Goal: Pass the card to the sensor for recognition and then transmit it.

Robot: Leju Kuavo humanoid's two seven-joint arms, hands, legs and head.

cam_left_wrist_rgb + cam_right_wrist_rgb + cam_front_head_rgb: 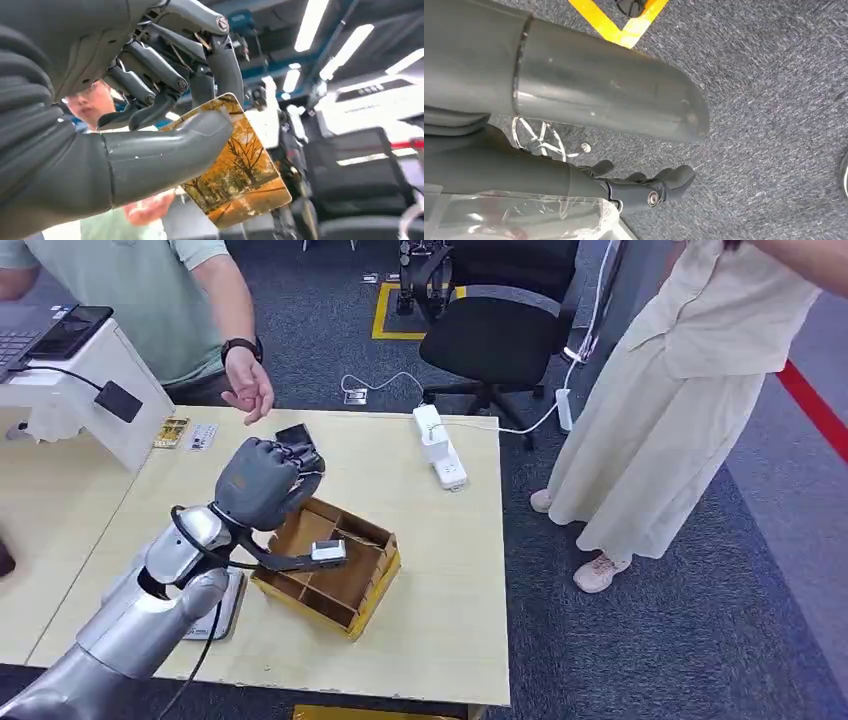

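My left hand (262, 480) is raised over the wooden table (440, 570), behind a cardboard box. It pinches a card (240, 170) printed with yellow autumn trees between the thumb (165, 150) and fingers; in the head view a black phone lies on the table past the fingers. A person's open hand (250, 390) hovers just beyond the card, apart from it. A small black pad (118, 401) on a cable clings to a white stand (95, 365) at the far left. My right hand (644, 190) hangs over grey carpet, holding nothing, fingers loosely bent.
A compartmented cardboard box (335, 565) lies under my left forearm. Two spare cards (185, 434) lie near the stand, and a flat grey device (228, 608) sits beneath my arm. A white power strip (440, 452) is at the table's far edge. A second person (680, 400) stands at the right, beside an office chair (495, 335).
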